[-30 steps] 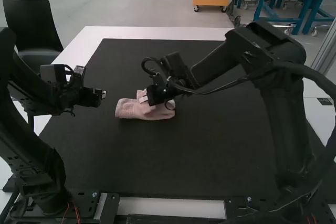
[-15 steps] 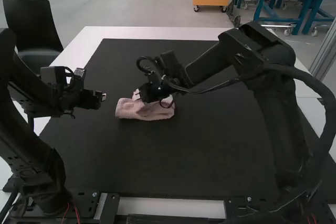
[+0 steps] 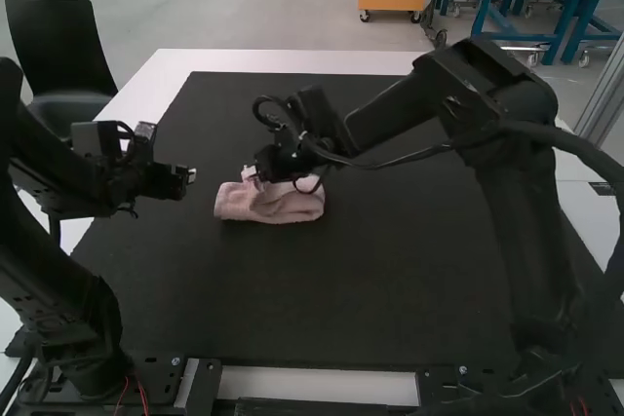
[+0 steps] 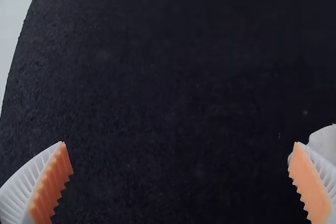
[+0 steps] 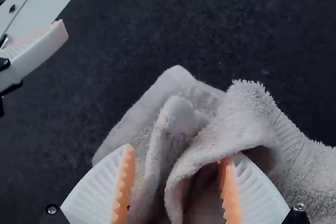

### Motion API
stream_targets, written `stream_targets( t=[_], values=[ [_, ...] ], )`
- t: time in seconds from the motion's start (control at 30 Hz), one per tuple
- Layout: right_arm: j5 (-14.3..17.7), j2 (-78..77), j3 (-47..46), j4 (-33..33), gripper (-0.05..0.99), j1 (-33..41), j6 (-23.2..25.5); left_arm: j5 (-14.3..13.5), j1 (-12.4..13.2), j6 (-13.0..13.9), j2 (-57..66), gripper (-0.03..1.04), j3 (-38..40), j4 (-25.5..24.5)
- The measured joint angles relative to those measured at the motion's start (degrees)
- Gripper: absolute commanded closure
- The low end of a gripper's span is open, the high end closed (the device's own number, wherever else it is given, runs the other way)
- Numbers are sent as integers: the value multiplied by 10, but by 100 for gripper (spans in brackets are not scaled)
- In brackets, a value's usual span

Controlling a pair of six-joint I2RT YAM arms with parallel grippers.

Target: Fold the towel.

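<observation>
The pink towel [image 3: 265, 203] lies bunched in a small bundle on the dark mat. My right gripper [image 3: 250, 174] is at the towel's upper edge. In the right wrist view the towel [image 5: 241, 124] shows raised folds, and my right gripper [image 5: 177, 174] stands open, its fingers apart with cloth between them and one fingertip against a loose fold. My left gripper [image 3: 191, 176] is held off to the left of the towel, apart from it. In the left wrist view my left gripper [image 4: 181, 156] is open above the mat, with nothing between its fingers.
The dark mat [image 3: 322, 289] covers most of the white table [image 3: 292, 61]. The right arm reaches across the mat from the right, over the area beside the towel. The left arm stands along the mat's left edge.
My right gripper has shifted left and slightly up in the high view, along the towel's top. The raised fold there has dropped lower. The left arm has barely moved.
</observation>
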Motion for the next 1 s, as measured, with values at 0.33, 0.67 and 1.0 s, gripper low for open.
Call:
stream_targets(
  t=[0.33,0.67,1.0],
  values=[
    [-18,-8,26,-4,54,23,27,-22,0,0,-30,4,-2,-4],
    [-33,-17,33,-8,96,23,40,-54,0,0,-54,4,-18,-2],
    [-12,-101,-43,16,96,16,-29,-60,0,0,-54,4,-20,-2]
  ],
)
